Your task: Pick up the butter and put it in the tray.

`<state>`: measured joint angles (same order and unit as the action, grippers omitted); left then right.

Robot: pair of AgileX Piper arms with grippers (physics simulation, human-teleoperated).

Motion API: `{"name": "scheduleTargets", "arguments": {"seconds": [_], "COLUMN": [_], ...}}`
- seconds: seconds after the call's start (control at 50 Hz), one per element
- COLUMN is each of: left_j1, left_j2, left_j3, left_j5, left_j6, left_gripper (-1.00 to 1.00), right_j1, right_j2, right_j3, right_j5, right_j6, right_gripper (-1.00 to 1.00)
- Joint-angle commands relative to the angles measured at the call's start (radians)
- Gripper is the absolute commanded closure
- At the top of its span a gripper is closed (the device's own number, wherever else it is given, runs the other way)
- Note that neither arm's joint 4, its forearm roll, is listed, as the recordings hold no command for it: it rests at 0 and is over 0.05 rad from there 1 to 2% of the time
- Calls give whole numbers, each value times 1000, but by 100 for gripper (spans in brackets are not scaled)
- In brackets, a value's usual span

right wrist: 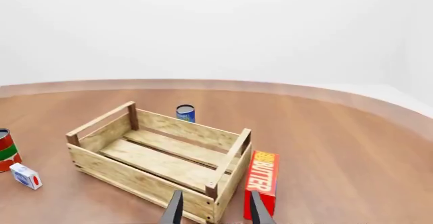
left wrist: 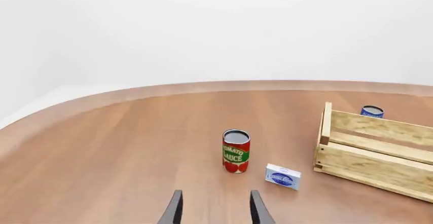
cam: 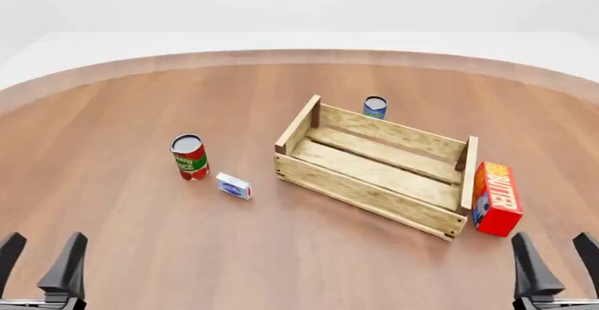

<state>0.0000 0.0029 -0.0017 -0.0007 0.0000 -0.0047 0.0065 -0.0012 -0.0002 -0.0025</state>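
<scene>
Wooden table | butter beside tray, ahead of right tool | both tools open, empty

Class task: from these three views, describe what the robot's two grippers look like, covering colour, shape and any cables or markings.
Only the gripper tips show. The left gripper and right gripper each have two dark grey, near-black fingers, flat and blade-like, tapering to narrow tips. No cables or markings are visible, and the arms behind them lie outside the pictures.
</scene>
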Motion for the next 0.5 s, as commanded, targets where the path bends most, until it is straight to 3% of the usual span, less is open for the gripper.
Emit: {"name": "scheduleTargets", "arguments": {"seconds": [0.02,0.24,0.5], "left_j1": [0,0,0], "left_j2": [5,5,5], "left_j3": [-3,-3,-3], "left_j5": [-1,-1,-1], "left_j6": [0,0,0], "left_gripper": [-100,-100,-100], "right_j1": [-22,-41,-172], "right_j2": [24,52,214], "right_j3": [-2,-4,-9], "right_j5": [-7,-18,-98], "right_j6": [2,15,-34], "right_gripper": [-100,-100,-100]}}
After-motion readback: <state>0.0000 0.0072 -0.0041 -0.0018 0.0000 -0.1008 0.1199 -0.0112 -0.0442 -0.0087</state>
